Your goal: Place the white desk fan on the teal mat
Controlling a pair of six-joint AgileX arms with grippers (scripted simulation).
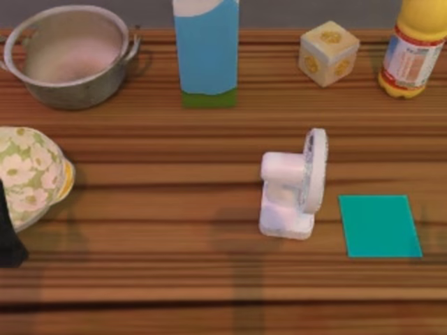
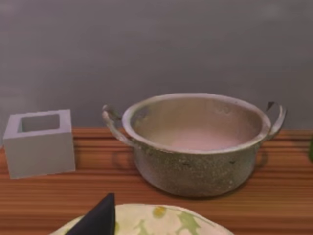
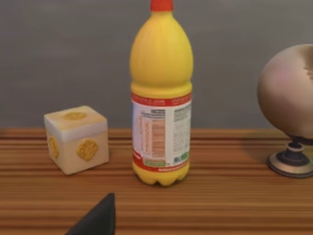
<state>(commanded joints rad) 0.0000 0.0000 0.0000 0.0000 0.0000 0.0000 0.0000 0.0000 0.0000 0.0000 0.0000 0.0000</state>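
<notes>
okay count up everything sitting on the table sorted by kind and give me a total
Containers: 3: pot, carton, yellow bottle
Blocks: 2: cream cube, grey hollow box
Fan: 1
Mat: 1
Flowered bowl: 1
Globe: 1
Total: 9

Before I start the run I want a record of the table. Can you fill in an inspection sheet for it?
Surface: wooden table, striped planks, no spills seen.
Job's things: white fan upright, right of centre; teal mat flat to its right, apart from it, bare.
Clutter: metal pot back left; blue carton back centre; cream cube and yellow bottle back right; floral bowl at left edge; grey open box beside the pot; globe near the bottle.
Grippers: left arm at the left edge by the bowl; pincers not readable; right arm outside the top view.
Cables: nothing seen.
Surroundings: plain grey wall behind.
</notes>
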